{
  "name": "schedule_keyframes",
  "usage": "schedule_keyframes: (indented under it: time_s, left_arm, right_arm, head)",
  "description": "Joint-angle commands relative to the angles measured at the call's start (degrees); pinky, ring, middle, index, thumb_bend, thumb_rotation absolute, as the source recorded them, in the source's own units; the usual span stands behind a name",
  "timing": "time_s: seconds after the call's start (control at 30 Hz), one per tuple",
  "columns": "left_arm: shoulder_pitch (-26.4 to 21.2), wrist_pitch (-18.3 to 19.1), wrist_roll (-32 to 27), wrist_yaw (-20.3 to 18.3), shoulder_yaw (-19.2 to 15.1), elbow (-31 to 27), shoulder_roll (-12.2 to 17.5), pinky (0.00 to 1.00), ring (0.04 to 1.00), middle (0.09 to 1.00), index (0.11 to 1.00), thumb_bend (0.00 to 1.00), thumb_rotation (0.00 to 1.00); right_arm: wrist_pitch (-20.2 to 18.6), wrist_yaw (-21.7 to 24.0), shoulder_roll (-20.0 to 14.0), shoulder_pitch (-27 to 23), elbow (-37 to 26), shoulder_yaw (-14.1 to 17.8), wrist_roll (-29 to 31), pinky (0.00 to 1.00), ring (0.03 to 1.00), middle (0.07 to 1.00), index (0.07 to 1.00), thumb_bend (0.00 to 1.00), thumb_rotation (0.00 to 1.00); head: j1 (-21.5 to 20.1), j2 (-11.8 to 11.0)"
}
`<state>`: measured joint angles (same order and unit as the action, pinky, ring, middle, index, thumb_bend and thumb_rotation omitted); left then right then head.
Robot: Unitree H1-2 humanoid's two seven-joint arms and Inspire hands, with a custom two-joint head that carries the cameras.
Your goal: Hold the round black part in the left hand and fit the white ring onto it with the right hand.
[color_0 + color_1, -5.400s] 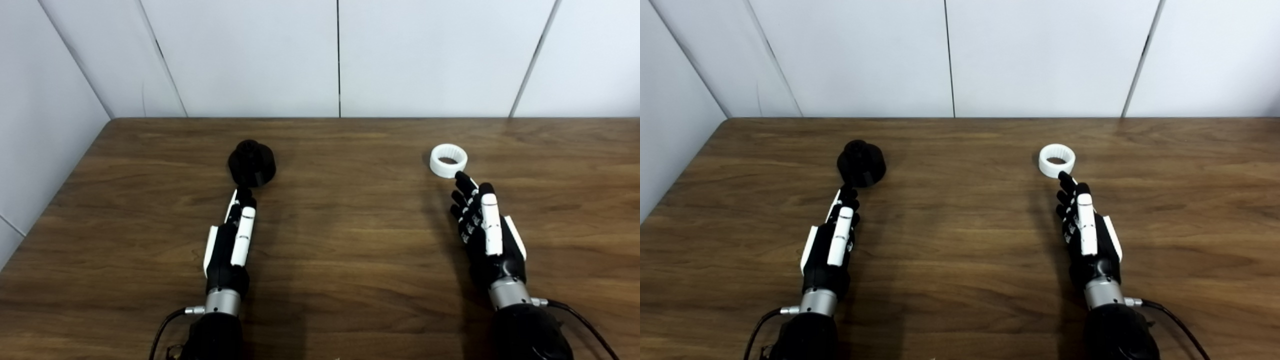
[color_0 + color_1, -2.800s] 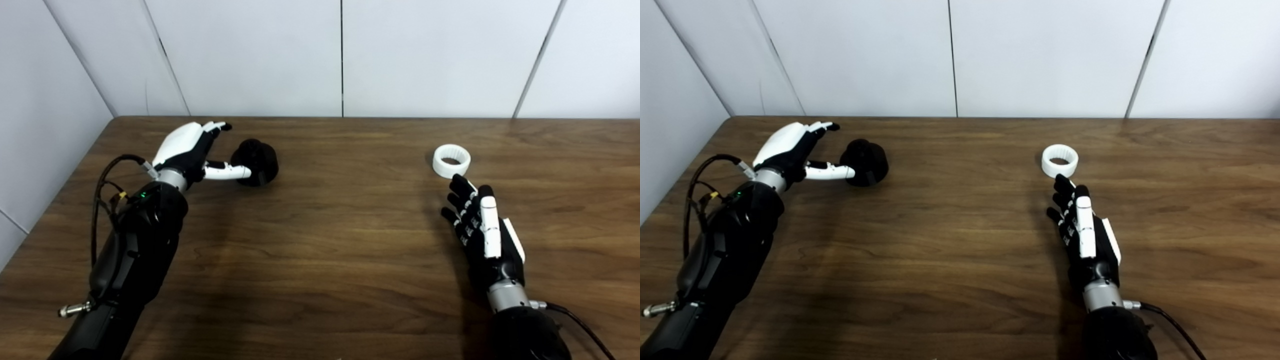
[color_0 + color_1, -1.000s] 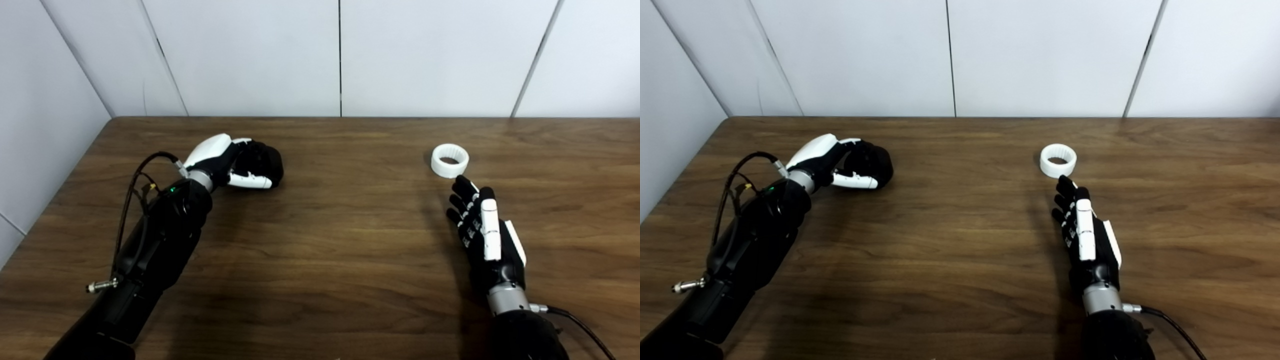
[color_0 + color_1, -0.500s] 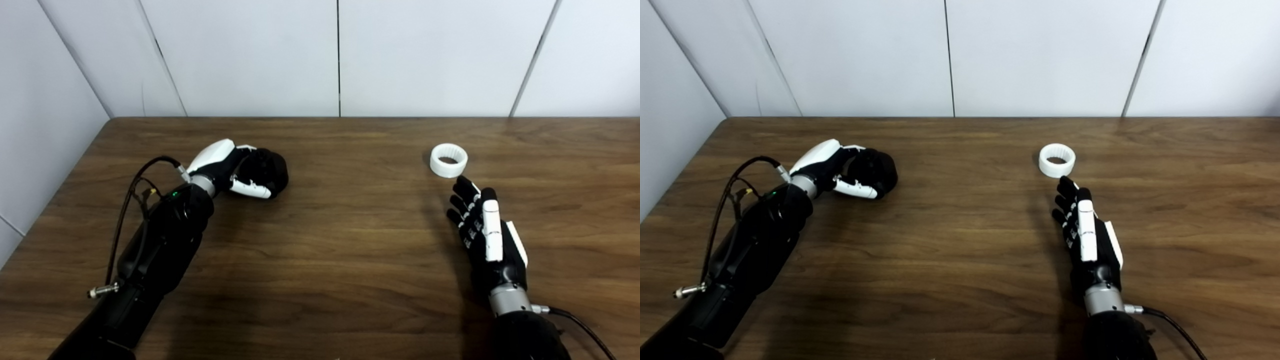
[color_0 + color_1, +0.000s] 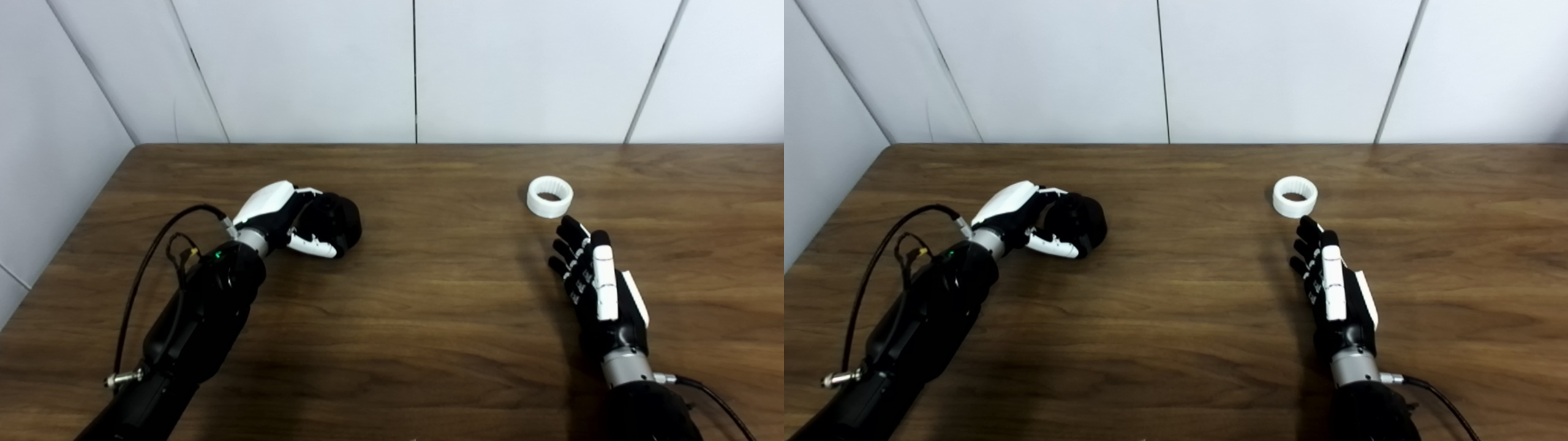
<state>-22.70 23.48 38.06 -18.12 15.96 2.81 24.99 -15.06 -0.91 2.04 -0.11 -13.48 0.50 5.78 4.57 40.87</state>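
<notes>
The left hand [image 5: 288,214] has its fingers wrapped round the black part [image 5: 340,222] at the worktop's [image 5: 429,306] left. The right hand [image 5: 597,288] lies empty, fingers spread, just near of the white ring [image 5: 550,196]. The ring looks light, stiff and smooth; best pinched across its outer wall.

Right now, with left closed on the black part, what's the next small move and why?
Probably reach the right hand forward and close on the white ring. The left hand already wraps the round black part, while the ring lies untouched on the table just beyond the right hand's open fingertips.
</notes>
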Motion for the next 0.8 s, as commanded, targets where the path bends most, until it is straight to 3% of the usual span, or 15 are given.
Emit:
schedule_keyframes:
  time_s: [0.0, 0.33, 0.77]
  left_arm:
    - [-0.09, -1.18, 0.46, 1.06, 0.06, -3.11, 0.05, 0.87, 1.0, 0.932, 0.823, 0.86, 0.34]
    - [4.04, -1.56, 1.71, 2.1, 0.82, -7.28, -1.69, 0.86, 0.992, 0.926, 0.83, 0.84, 0.36]
    - [8.42, -2.36, 2.62, 0.14, 3.1, -14.94, -2.62, 0.85, 0.982, 0.915, 0.823, 0.83, 0.35]
  right_arm:
    - [0.5, 0.54, -0.06, -1.59, -2.08, -0.09, 0.29, 0.92, 0.937, 0.931, 0.901, 0.58, 1.0]
    - [0.11, 0.65, -0.36, -1.8, -1.76, -0.32, 0.07, 0.93, 0.938, 0.932, 0.907, 0.59, 1.0]
    - [-0.29, 0.76, -0.5, -1.9, -1.85, -0.81, -0.33, 0.94, 0.945, 0.938, 0.912, 0.58, 1.0]
  head:
    - [0.02, 0.07]
    - [-0.06, 0.12]
    - [-0.49, 0.39]
